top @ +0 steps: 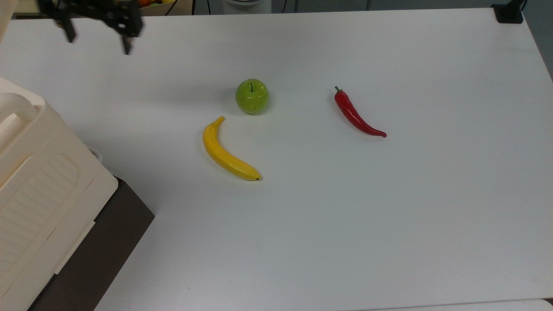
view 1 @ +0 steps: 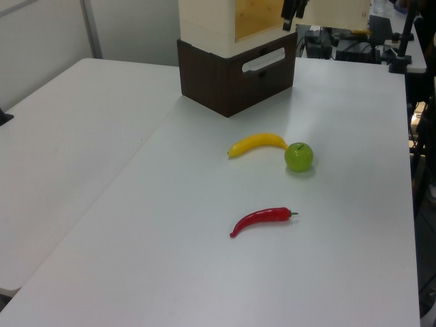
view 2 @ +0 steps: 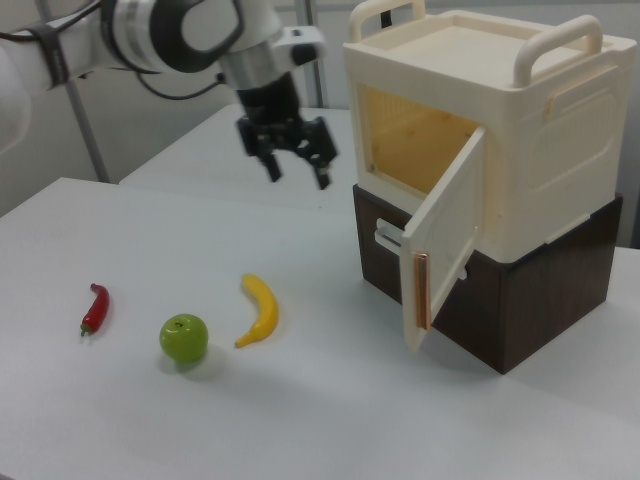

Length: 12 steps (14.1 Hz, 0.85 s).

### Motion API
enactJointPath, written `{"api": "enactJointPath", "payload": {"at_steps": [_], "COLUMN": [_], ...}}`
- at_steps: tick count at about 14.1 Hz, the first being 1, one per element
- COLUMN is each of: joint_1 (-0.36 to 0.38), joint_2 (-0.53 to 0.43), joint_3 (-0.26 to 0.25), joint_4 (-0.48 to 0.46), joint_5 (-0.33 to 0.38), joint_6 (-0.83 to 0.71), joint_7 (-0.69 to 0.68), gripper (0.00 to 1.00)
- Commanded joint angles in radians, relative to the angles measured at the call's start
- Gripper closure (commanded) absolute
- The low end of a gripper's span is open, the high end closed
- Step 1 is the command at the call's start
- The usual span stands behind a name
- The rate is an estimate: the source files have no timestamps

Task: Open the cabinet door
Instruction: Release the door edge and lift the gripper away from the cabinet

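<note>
Standing swung wide, the cabinet door (view 2: 443,248) hangs out from the front of the cream box (view 2: 520,150) in the right view, its outer cream face turned toward the camera and a thin tan strip running along its free edge. Behind it the opening shows the tan-yellow inside of the box. In the left view the door (view 1: 338,13) appears as a pale panel sticking out toward the left view's right from the top of the box, with the yellow opening (view 1: 257,17) beside it. The cream box sits on a dark brown base (view 2: 500,305), which has a cream slot handle (view 1: 262,61) on its front in the left view.

Apart from the door, the claw (view 2: 296,165) hangs above the table (view 2: 300,410) with its two fingers spread and nothing between them; in the top view it (top: 96,41) is at the upper left, over bare table. The arm (view 2: 150,35) reaches in from the right view's upper left.

On the table lie a yellow banana (top: 227,151), a green apple (top: 252,96) just beside the banana's stem end, and a red chili pepper (top: 356,115) well apart from both toward the top view's right.
</note>
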Motion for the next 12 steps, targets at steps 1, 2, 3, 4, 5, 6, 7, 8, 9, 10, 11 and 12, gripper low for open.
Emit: {"api": "enactJointPath", "payload": {"at_steps": [1,2,3,4,5,6,7,8,9,10,11,12], "joint_1": [0.128,0.155,0.178,0.197,0.214,0.223,0.227,0.228,0.228,0.228,0.228,0.228], "joint_2": [-0.115,-0.129,-0.138,-0.150,-0.155,-0.176,-0.193,-0.209,-0.215,-0.215,-0.215,-0.215], "joint_3": [-0.005,-0.005,-0.005,-0.003,-0.005,-0.003,-0.003,-0.003,-0.002,0.003,0.003,0.001], "joint_4": [-0.175,-0.198,-0.212,-0.222,-0.230,-0.242,-0.261,-0.270,-0.279,-0.281,-0.281,-0.279], "joint_5": [0.008,0.008,0.008,0.008,0.008,0.008,0.008,0.008,0.006,0.006,0.006,0.005], "joint_6": [-0.013,-0.031,-0.062,-0.095,-0.119,-0.128,-0.130,-0.130,-0.131,-0.134,-0.139,-0.139], "joint_7": [0.115,0.132,0.136,0.134,0.131,0.125,0.123,0.123,0.125,0.125,0.126,0.126], "gripper": [0.00,0.00,0.00,0.00,0.00,0.00,0.00,0.00,0.00,0.00,0.00,0.00]}}
